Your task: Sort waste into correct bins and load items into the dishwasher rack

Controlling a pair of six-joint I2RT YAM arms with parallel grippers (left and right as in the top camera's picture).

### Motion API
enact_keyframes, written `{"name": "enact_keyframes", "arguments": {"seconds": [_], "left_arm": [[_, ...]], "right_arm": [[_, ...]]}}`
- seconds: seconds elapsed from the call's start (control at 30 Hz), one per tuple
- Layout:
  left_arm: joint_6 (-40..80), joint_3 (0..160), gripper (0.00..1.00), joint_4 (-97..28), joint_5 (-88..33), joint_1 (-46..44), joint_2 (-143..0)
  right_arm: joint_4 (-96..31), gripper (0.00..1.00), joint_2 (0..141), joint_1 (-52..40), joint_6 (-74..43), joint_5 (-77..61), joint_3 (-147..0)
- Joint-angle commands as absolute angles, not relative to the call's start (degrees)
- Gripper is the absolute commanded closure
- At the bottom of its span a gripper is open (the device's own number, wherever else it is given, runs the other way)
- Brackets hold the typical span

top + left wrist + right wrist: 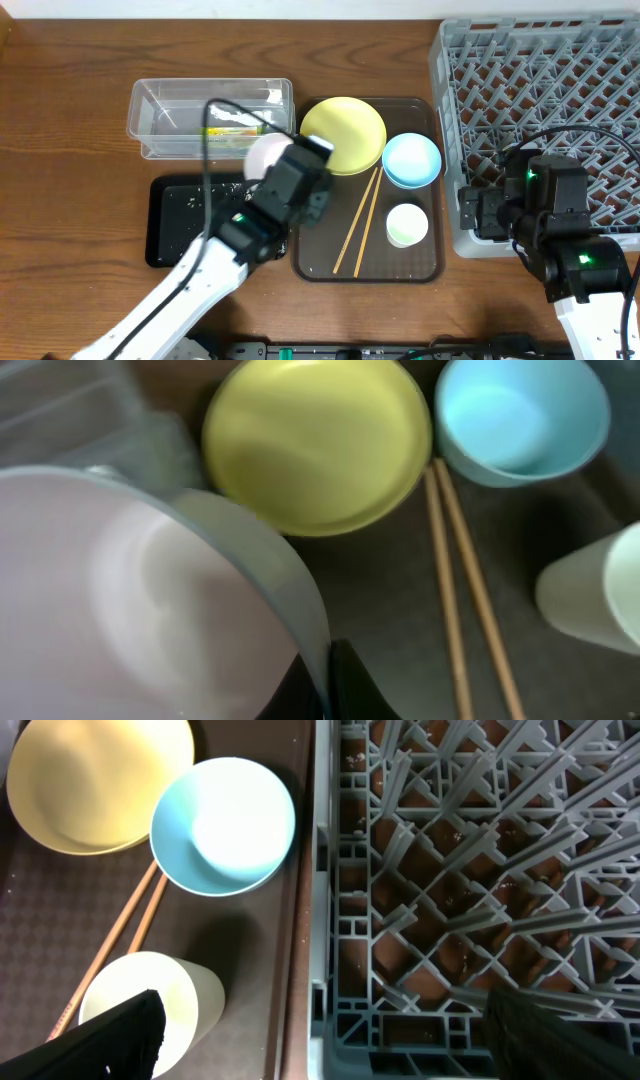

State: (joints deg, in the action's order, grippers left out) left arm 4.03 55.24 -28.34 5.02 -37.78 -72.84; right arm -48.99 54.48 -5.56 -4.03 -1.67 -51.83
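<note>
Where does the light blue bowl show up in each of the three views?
Overhead: light blue bowl right of centre.
Left wrist: bowl at top right.
Right wrist: bowl upper left of centre.
Shared landmark: yellow plate, immediately left of it in every view.

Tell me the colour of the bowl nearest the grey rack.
Light blue; the bowl shows best in the right wrist view.

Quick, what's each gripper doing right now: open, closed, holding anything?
Left gripper: closed on the rim of the white bowl.
Right gripper: open, holding nothing, above the rack edge.
</note>
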Motion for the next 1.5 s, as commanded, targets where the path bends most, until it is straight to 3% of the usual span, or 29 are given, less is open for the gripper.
{"name": "enact_keyframes", "arguments": {"seconds": [0.0, 0.17, 0.6, 0.67, 0.7, 0.8, 0.87, 1.17, 1.47], "left_arm": [[3.57, 56.01, 0.94, -26.33, -1.67, -38.61, -76.07], [4.78, 56.01, 0.94, -24.51, -10.35, -39.29, -82.94], [4.97, 56.01, 0.93, -23.83, -11.40, -43.35, -92.33], [4.99, 56.01, 0.83, -23.83, -11.40, -44.07, -92.29], [4.99, 56.01, 0.71, -23.83, -11.40, -44.29, -92.14], [4.99, 56.12, 0.50, -23.88, -11.40, -44.49, -91.00], [4.99, 56.42, 0.42, -23.88, -11.38, -44.36, -89.10], [11.05, 57.23, 0.41, -16.93, -11.38, -44.45, -81.38], [19.88, 57.23, 0.42, -11.33, -14.17, -46.02, -90.30]], "right_arm": [[-49.06, 0.01, 54.39, -5.98, -4.01, -1.52, -53.12], [-49.04, 0.01, 54.39, -5.98, -4.01, -1.52, -53.12], [-48.82, 0.01, 54.39, -5.98, -3.99, -1.52, -53.12], [-48.80, 0.01, 54.39, -5.98, -3.99, -1.52, -53.12], [-48.82, 0.01, 54.39, -5.98, -3.99, -1.50, -53.12], [-48.82, 0.01, 54.39, -5.98, -3.99, -1.50, -53.12], [-48.84, 0.01, 54.39, -5.98, -3.99, -1.48, -53.12], [-48.82, 0.01, 54.39, -5.98, -3.99, -1.50, -53.12], [-48.90, 0.01, 54.39, -5.98, -3.99, -1.52, -53.12]]}}
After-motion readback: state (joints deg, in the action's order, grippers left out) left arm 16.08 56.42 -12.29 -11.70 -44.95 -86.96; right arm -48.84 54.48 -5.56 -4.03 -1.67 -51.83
